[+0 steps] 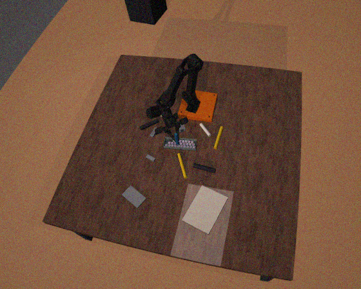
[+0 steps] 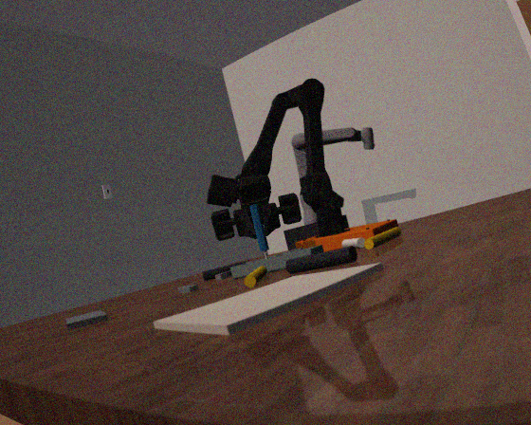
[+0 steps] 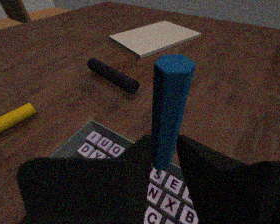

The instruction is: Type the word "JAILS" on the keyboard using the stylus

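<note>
The dark grey keyboard (image 1: 195, 148) (image 2: 291, 259) (image 3: 68, 148) with pale keys lies on the desk in front of the arm. My gripper (image 1: 176, 135) (image 2: 256, 227) (image 3: 163, 140) is over it, shut on the blue stylus (image 1: 176, 139) (image 2: 260, 233) (image 3: 171, 107). The stylus is nearly upright, slightly tilted, with its thin tip down at the keyboard's top. Whether the tip touches a key is too small to tell. In the wrist view the S key (image 3: 157, 175) shows just below the stylus, with E, N, X and B near it. The fingers hide the tip and the middle keys.
Yellow rods (image 1: 182, 166) (image 1: 218, 138) (image 3: 13, 119), a black cylinder (image 1: 204, 168) (image 2: 321, 260) (image 3: 113, 76) and a white cylinder (image 1: 205, 129) lie around the keyboard. A white slab (image 1: 205, 209) (image 3: 153, 37) and a grey block (image 1: 134, 196) (image 2: 86, 319) lie farther out. The orange base plate (image 1: 207, 104) is behind.
</note>
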Controlling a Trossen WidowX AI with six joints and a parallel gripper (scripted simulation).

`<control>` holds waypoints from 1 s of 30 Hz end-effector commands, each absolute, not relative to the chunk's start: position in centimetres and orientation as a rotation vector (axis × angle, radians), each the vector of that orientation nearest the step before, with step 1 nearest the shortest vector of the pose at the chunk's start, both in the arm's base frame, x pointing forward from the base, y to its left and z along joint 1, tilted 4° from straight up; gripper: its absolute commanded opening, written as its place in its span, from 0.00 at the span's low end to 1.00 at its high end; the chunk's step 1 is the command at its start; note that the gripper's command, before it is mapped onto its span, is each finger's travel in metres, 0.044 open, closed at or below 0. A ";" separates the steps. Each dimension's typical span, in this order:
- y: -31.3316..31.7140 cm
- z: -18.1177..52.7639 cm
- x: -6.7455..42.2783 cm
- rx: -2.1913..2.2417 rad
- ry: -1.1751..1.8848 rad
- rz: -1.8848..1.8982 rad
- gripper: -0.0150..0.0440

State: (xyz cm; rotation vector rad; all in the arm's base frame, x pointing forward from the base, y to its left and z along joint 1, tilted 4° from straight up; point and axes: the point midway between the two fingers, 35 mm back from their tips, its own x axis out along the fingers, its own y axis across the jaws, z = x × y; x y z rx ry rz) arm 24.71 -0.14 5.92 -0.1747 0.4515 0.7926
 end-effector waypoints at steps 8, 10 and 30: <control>-0.1 5.5 24.6 -0.163 0.461 0.791 0.39; -0.1 5.4 24.6 -0.163 0.461 0.791 0.39; -0.3 9.3 24.6 -0.164 0.461 0.791 0.39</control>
